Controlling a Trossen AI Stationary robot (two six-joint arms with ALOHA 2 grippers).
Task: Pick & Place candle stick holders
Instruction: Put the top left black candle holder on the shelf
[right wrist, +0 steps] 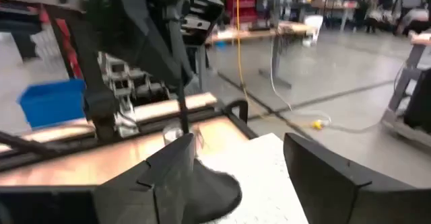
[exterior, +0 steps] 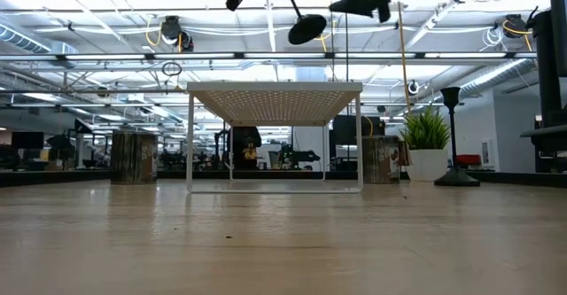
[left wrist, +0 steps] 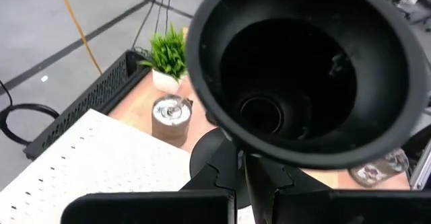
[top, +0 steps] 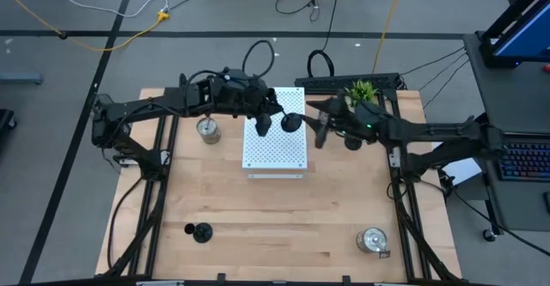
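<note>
In the high view, going left to right: a silver-glass candle holder stands on the desk at centre left, just beside the left edge of the white perforated board. Lower left, near the front edge, a black candle holder stands alone. The left arm reaches in from the left, and its left pincer is over the board's upper left part, closed on the thin stem of a black candle stick holder, which is lifted and tilted so its round base points toward the right. In the left wrist view the holder's flared top cup fills much of the frame, its open mouth facing the camera, the stem pinched between the dark fingers.

In the low view the held holder hangs high above the board (clear of it, not touching).

Right of the board, the right pincer hovers at the board's upper right edge with its fingers spread apart, holding nothing; the right wrist view shows the gap between its two fingers. Another black holder stands just under the right arm. The small green potted plant sits at the desk's back edge. Lower right, a second silver-glass holder stands near the front corner, well apart from everything else.
</note>
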